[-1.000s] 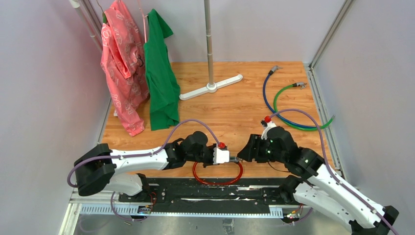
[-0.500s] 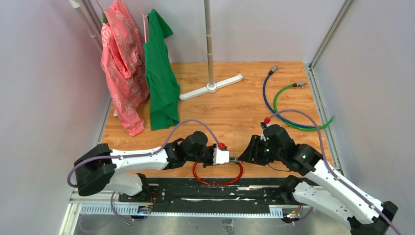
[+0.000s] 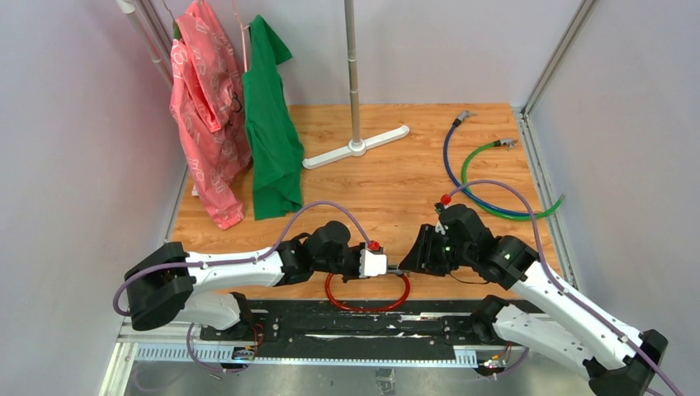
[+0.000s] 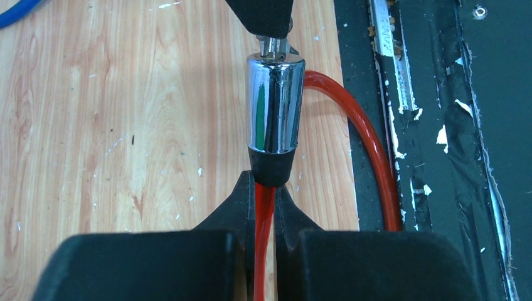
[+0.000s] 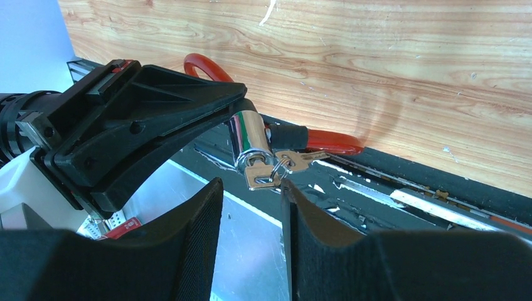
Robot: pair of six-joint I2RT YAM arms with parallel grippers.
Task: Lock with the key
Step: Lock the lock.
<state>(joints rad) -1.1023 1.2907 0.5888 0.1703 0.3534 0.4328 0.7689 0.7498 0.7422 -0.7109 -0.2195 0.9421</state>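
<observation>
My left gripper [image 4: 264, 185] is shut on the red cable [image 4: 265, 216] of a lock, just behind its chrome cylinder [image 4: 274, 103], and holds it above the table's near edge. The small key [image 5: 262, 177] sticks out of the cylinder's end [image 5: 248, 141], with a second key [image 5: 301, 160] hanging on its ring. My right gripper [image 5: 251, 184] faces that end with its jaws open. The key lies just beyond the fingertips, close to the right one. From above, both grippers [image 3: 388, 266] [image 3: 410, 262] meet at the cylinder, and the red loop [image 3: 367, 307] hangs below.
Blue [image 3: 450, 165] and green [image 3: 495, 206] cables lie coiled at the back right. A stand's pole and white foot [image 3: 357, 147] rise at the back centre, with a pink [image 3: 202, 107] and a green garment [image 3: 272, 124] hanging at left. A black rail [image 3: 347, 326] runs along the near edge.
The right gripper's jaws have narrowed, and the right arm has shifted slightly left toward the lock's end. The left arm has stayed still with the cable.
</observation>
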